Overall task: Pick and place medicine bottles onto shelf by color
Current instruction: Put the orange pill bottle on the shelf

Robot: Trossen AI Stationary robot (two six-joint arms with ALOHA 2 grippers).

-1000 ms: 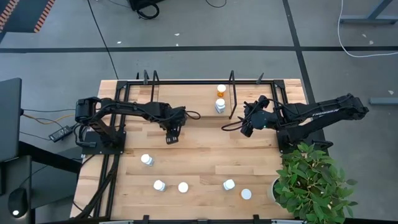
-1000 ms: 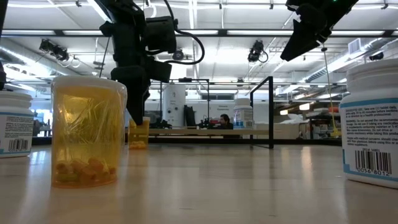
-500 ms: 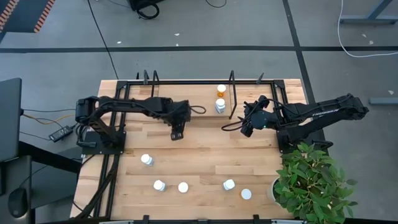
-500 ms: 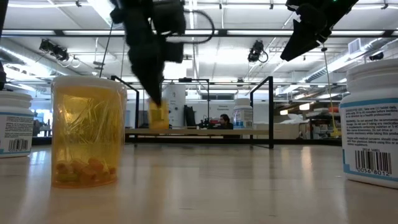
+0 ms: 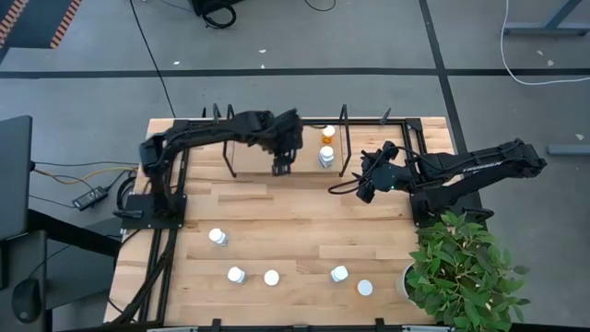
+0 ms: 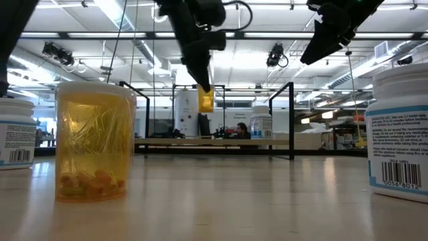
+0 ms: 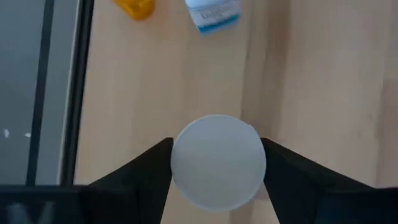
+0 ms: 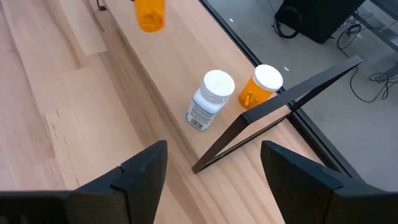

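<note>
My left gripper (image 5: 283, 166) hangs over the shelf (image 5: 277, 138) at the table's far edge, shut on an orange medicine bottle (image 6: 206, 100) with a white cap (image 7: 217, 163). The same bottle shows in the right wrist view (image 8: 150, 15). On the shelf's right part stand an orange bottle (image 8: 261, 84) and a white bottle (image 8: 208, 99), both on their bases. My right gripper (image 5: 366, 189) waits to the right of them, open, with nothing between its fingers (image 8: 143, 171). Several more bottles (image 5: 271, 277) stand on the table's near part. My left gripper pinches the orange bottle at its top, one finger on either side of the white cap's rim (image 7: 177, 155). The fingers (image 6: 199, 67) come slanting down from above. The bottle hangs about upright below them, lifted clear of the shelf board.
Black wire frames stand at the shelf's ends (image 5: 226, 138) (image 5: 346, 138). A potted plant (image 5: 461, 267) fills the near right corner. Close to the low camera stand an orange bottle (image 6: 93, 140) and two white ones (image 6: 13, 134) (image 6: 401, 127).
My left gripper has risen and gone toward the table's far edge and to the right, carrying the orange bottle. The bottle stood on the table a second ago; it now hangs clear in the air over the shelf.
</note>
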